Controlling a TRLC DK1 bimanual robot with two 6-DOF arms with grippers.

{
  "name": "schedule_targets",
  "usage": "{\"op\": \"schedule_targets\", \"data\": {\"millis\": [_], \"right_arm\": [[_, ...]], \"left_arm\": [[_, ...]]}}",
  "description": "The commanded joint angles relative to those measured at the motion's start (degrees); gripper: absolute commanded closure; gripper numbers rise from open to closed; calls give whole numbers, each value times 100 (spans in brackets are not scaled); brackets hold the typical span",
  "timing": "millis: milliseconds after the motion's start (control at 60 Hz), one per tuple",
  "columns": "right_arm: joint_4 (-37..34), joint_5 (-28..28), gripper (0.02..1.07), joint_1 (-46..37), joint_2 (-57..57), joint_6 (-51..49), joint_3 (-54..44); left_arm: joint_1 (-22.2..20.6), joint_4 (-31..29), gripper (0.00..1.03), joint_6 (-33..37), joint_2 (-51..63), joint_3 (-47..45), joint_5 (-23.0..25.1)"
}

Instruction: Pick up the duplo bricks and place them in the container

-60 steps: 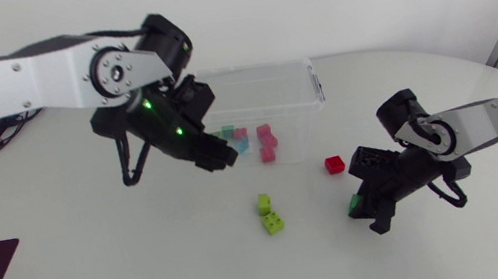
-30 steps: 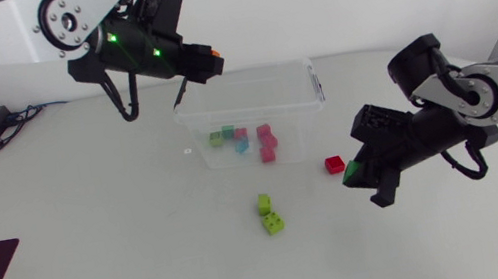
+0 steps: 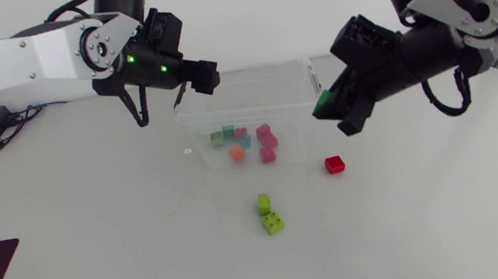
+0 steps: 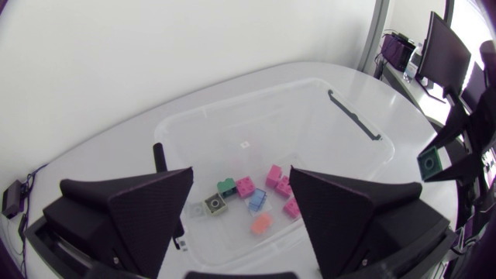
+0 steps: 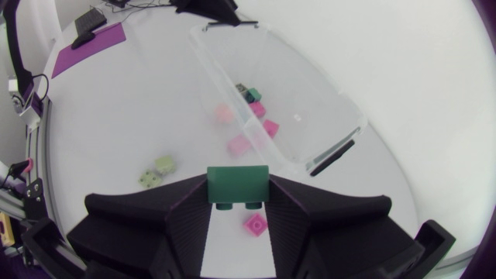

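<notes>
right gripper [image 3: 334,111] pinches a dark green duplo brick [image 3: 323,102], raised above the table [image 3: 98,266] at the handle end of the clear container [image 3: 286,88]. left gripper [image 3: 202,74] is spread and empty, above one corner of the container. pink, green, blue and orange bricks [image 3: 264,133] lie inside. a red brick [image 3: 335,165] and two lime bricks [image 3: 272,224] lie on the table outside.

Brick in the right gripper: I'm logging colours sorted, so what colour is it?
Dark green. The brick shows best in the right wrist view.
</notes>
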Motion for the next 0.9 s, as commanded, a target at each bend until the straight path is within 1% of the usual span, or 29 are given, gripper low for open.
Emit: {"op": "schedule_targets", "data": {"millis": [0,83,133,183,267,333,450,517,583,617,633,650,667,700,750,883], "right_arm": [[-50,16,84,74,350,258,517],[-15,24,84,91,648,381,930],[3,24,84,100,877,469,1220],[20,33,84,135,1088,495,1458],[64,77,84,188,1466,574,1844],[73,95,83,205,1712,601,2090],[267,244,83,276,2169,645,2389],[354,394,81,328,2398,645,2495],[442,561,62,364,2608,609,2565],[451,569,49,364,2644,609,2583],[451,569,38,364,2644,601,2583],[451,569,33,364,2644,601,2583],[451,569,25,364,2635,609,2583],[469,569,16,355,2582,618,2556],[548,569,12,320,2371,627,2424],[838,534,11,144,1571,636,1721]], "left_arm": [[38,-1,7,172,-561,-407,-15],[-24,-107,7,286,-1053,-838,11],[-94,-230,8,391,-1370,-1128,170],[-182,-406,8,462,-1554,-1304,222],[-428,-854,8,620,-1792,-1629,354],[-621,-1021,8,752,-1906,-1893,460],[-912,-1091,8,1174,-1959,-2341,504],[-973,-1082,8,1323,-1836,-2490,565],[-1061,-1144,8,1341,-1590,-2508,644],[-1087,-1188,8,1341,-1510,-2490,644],[-1122,-1197,8,1341,-1484,-2490,644],[-1131,-1197,8,1341,-1466,-2490,653],[-1166,-1188,8,1341,-1449,-2490,653],[-1228,-1188,8,1341,-1405,-2482,653],[-1298,-1188,8,1341,-1291,-2429,644],[-1509,-1188,9,1305,-957,-2341,644]]}}
